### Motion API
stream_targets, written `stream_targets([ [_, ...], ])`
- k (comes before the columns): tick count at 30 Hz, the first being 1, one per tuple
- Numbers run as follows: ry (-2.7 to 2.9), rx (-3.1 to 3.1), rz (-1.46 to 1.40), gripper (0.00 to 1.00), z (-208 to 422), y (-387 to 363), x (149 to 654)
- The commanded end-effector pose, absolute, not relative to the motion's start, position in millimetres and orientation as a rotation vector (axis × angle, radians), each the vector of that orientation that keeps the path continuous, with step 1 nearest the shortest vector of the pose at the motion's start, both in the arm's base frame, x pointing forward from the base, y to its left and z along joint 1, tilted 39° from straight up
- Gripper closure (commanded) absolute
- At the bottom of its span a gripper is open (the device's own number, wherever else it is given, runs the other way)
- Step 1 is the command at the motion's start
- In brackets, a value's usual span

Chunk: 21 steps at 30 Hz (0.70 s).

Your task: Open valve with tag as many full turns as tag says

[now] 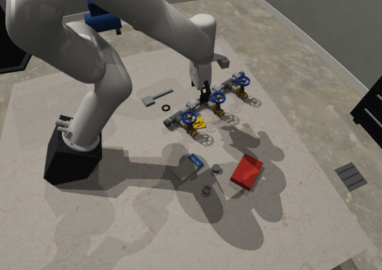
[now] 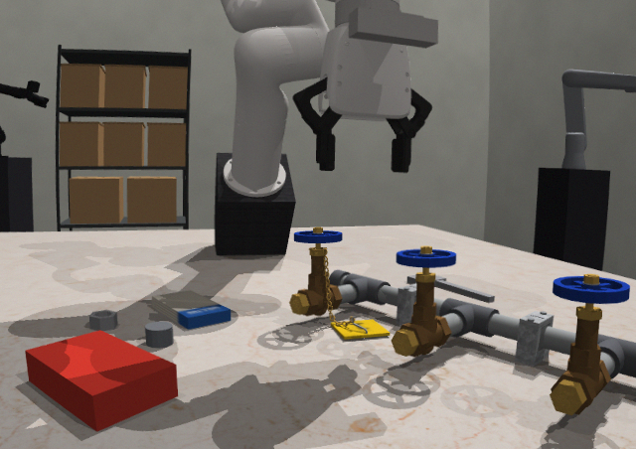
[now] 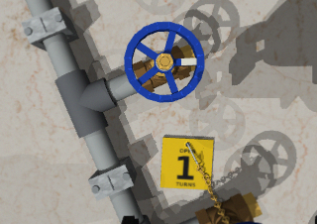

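Three brass valves with blue handwheels stand along a grey pipe [image 1: 175, 117] [image 2: 503, 323] [image 3: 94, 135]. A yellow tag [image 1: 199, 123] [image 2: 359, 329] [image 3: 170, 155] reading "1 TURNS" lies on the table, chained to the end valve [image 1: 188, 119] [image 2: 318, 236]. The middle valve [image 1: 217, 98] [image 2: 425, 257] [image 3: 164, 61] fills the upper part of the wrist view. The third valve [image 1: 243, 82] [image 2: 590, 289] stands at the other end. My gripper [image 1: 204, 95] [image 2: 363, 168] is open and empty. It hangs well above the pipe, between the tagged valve and the middle valve, touching nothing.
A red block [image 1: 246, 171] [image 2: 99, 377], a grey box with a blue label [image 1: 188, 167] [image 2: 203, 315], a grey cap [image 1: 216, 168] [image 2: 158, 333] and a nut [image 1: 204, 191] [image 2: 102, 319] lie in front of the valves. A grey T-shaped tool [image 1: 156, 97] and a black ring [image 1: 166, 105] lie behind the pipe.
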State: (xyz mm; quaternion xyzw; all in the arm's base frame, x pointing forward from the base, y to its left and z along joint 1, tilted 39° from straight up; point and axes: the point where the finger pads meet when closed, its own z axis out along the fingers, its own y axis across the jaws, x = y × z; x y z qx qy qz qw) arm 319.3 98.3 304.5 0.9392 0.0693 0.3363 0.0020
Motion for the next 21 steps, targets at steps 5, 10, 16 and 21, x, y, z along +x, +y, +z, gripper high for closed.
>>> stream_targets([
  [5,0.217,2.946,1.06,0.0,305.9,98.5,319.6],
  [10,0.217,2.946,1.06,0.0,305.9,98.5,319.6],
  [16,0.209,2.949,1.06,0.0,305.7,98.3,319.5],
  [21,0.11,2.978,1.07,0.0,303.2,95.9,319.0],
])
